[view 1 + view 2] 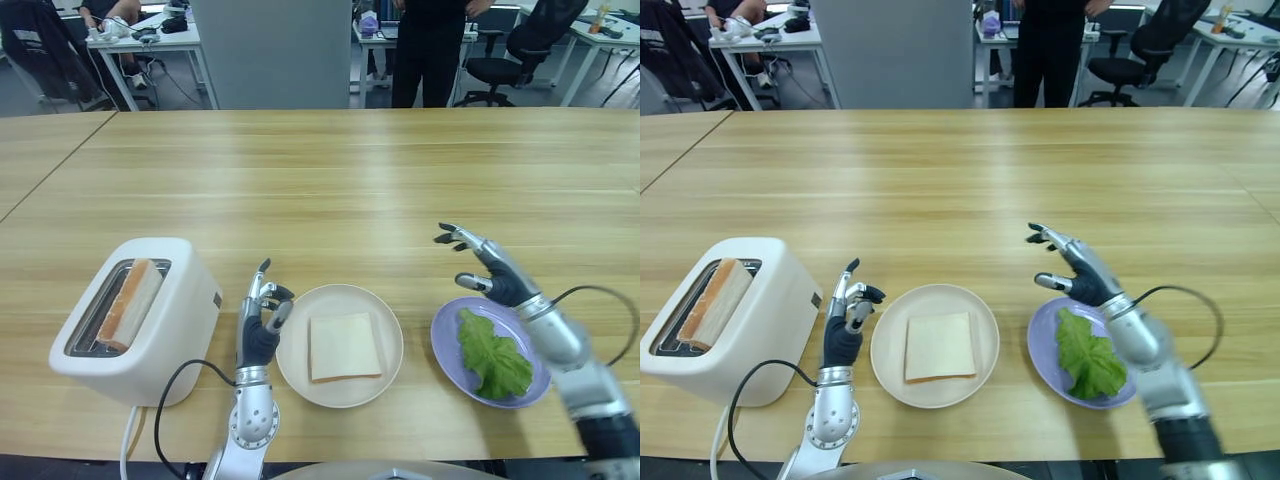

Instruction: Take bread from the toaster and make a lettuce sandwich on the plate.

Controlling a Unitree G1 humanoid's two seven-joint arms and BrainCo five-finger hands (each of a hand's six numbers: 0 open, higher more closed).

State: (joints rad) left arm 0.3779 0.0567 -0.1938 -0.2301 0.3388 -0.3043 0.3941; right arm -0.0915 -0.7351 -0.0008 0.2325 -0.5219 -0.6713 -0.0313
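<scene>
The lettuce leaf (495,358) is what I judge comes next. It looks limp, light and easy to tear, so I'd pinch it gently at the thick pale rib near its far end rather than scrunch the frilly edges. It lies on the purple plate (447,340), at the near right of the tabletop (320,180).

My right hand (480,265) hovers with its fingers spread wide, holding nothing, over the far rim of that plate. The leaf is just near of the hand and a little below it, not touched.

One bread slice (343,347) lies flat on the cream plate (293,365), just left of the purple one. It is soft and will dent under a hard squeeze.

The second slice (132,300) stands in the toaster (175,335) at the near left, its top edge proud of the slot. That edge is the place to grip it, lightly.

My left hand (262,325) is between toaster and cream plate, fingers loosely curled around nothing.
</scene>
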